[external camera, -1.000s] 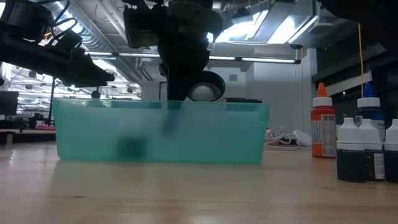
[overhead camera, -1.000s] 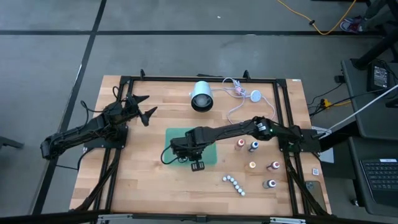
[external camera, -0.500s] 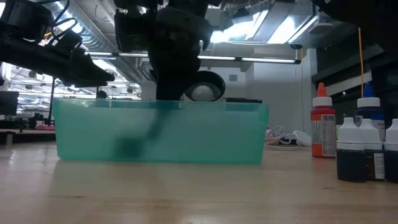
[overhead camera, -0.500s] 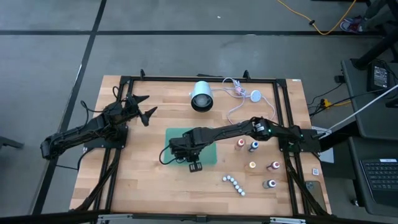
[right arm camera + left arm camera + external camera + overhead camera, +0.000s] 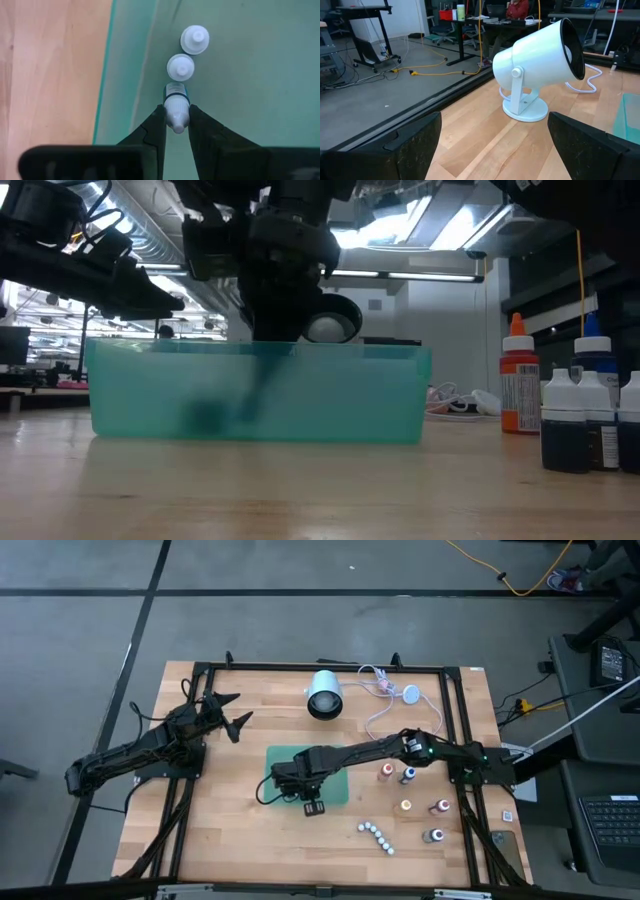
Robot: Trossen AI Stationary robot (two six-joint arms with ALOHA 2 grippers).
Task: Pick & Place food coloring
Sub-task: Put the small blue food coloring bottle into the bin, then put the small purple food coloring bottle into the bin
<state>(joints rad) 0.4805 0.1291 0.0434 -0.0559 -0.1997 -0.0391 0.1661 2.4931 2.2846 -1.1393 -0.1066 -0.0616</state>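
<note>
Right claw (image 5: 176, 120) is clenched on a small food coloring bottle (image 5: 176, 100) w/ a pale cap and blue band, gripping it at the cap end, fingers (image 5: 155, 125) tight on both sides. It hangs over the teal tray (image 5: 342, 795), inside the tray's left part as seen from above; in the low view the arm drops behind the tray's translucent front wall (image 5: 340, 395). Two more bottles w/ white caps (image 5: 194, 39) stand upright on the tray floor just beyond the held one, in a line w/ it, near the tray's side wall.

A group of other, larger bottles is on the worktop (image 5: 230, 830), right of the tray: orange-capped bottle (image 5: 387, 771) and blue-capped one (image 5: 408, 776) closest, then another orange (image 5: 406, 806), a dark red (image 5: 441, 807) and a dark grey (image 5: 434, 836) further right. A short row of small white-capped food coloring bottles stands on the wood just right of the tray's near corner.

Left claw (image 5: 228, 712) waits well left of the tray, fingers spread apart, nothing in it. White fan (image 5: 324, 695) sits behind the tray, its cord (image 5: 385, 690) trailing right.
</note>
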